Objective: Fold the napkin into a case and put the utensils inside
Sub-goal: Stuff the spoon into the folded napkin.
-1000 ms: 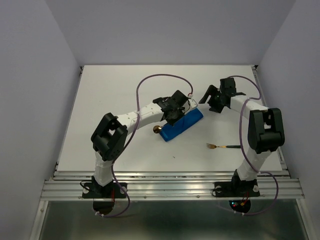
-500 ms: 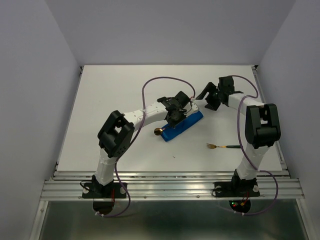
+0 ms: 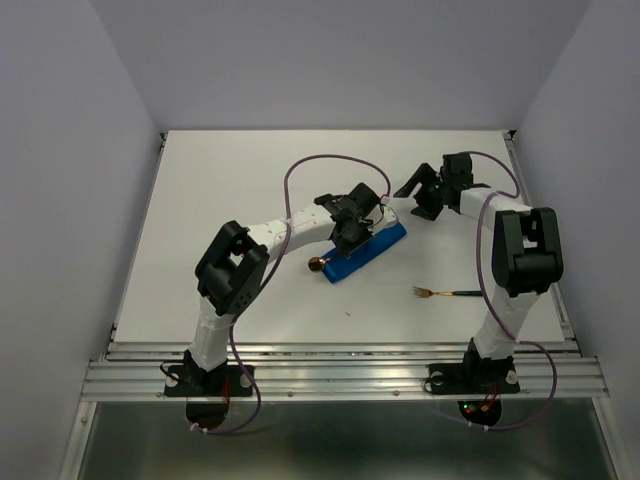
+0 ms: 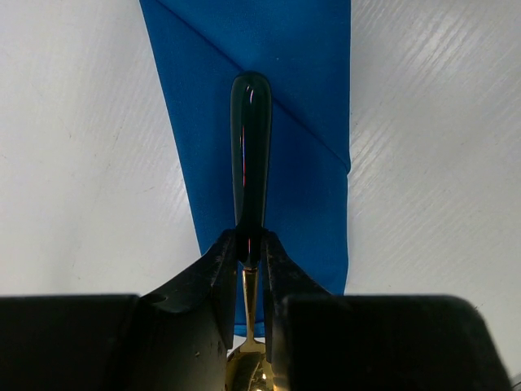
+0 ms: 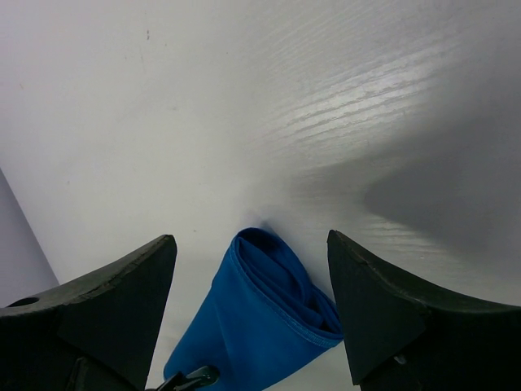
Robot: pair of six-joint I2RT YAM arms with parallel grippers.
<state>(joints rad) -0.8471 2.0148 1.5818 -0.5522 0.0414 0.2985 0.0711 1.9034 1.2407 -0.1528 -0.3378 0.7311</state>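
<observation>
While the fork (image 3: 440, 293) lies alone on the white table (image 3: 220, 220) in the lower right of the top view, tines to the left and well apart from everything else, the blue case (image 3: 368, 248) sits farther up near the frame's centre, slanting from lower left to upper right. The left gripper (image 4: 250, 244) is over its lower-left part, jaws clenched on the spoon (image 4: 251, 155) at the neck, where the gold meets the dark green handle. In the left wrist view the handle runs straight up the frame over the blue cloth, its rounded tip at a diagonal fold line. In the top view the gold bowl peeks out just beyond the case's lower-left end. Farther up and right, the right gripper (image 3: 420, 195) hangs just past the case's upper-right end, jaws spread wide with nothing in them. Its wrist view shows the layered end of the cloth low in the frame, between the two jaws.
</observation>
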